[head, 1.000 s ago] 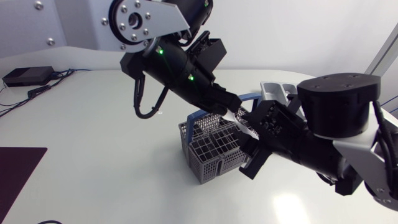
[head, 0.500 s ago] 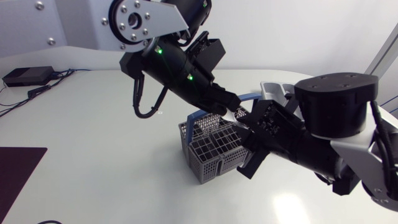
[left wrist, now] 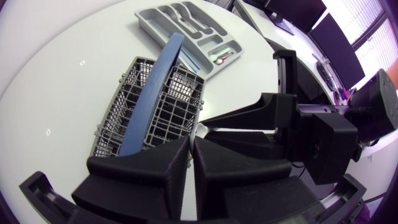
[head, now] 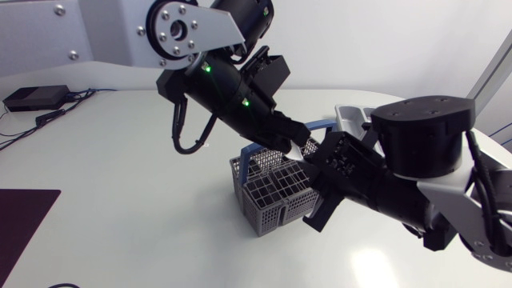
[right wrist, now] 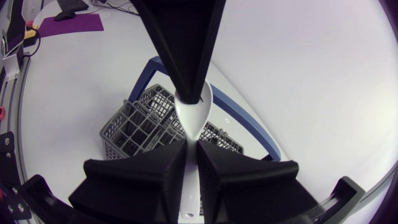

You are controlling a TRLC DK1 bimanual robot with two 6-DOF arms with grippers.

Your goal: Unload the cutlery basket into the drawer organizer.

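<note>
On the table (head: 120,208): the grey basket (head: 268,196) stands near the middle, and the drawer organizer (left wrist: 186,25) lies near it on the right arm's side. I judge they are set close so each piece has only a short way to go.
Right arm (head: 416,160): it comes in from the right and reaches low towards the basket, hiding most of the organizer from the camera above.
Left arm (head: 232,96): it slants down from the back to the same spot, so the two pincers meet nose to nose over the basket.
Basket: it sits upright with its blue handle (head: 320,126) raised; I cannot tell what is left inside.
Organizer: a few pieces already lie in its slots.
Right gripper (right wrist: 193,146): its fingers are drawn narrow, with the spoon's handle running between them, gripped as far as the wrist view shows.
Left gripper (left wrist: 191,140): its fingers are also narrow, pinching the spoon's bowl end from above.
Spoon (right wrist: 194,115): it is in the air just above the basket, held at both ends. This looks like a hand-over — probably because the organizer lies within the right arm's easier reach.
</note>
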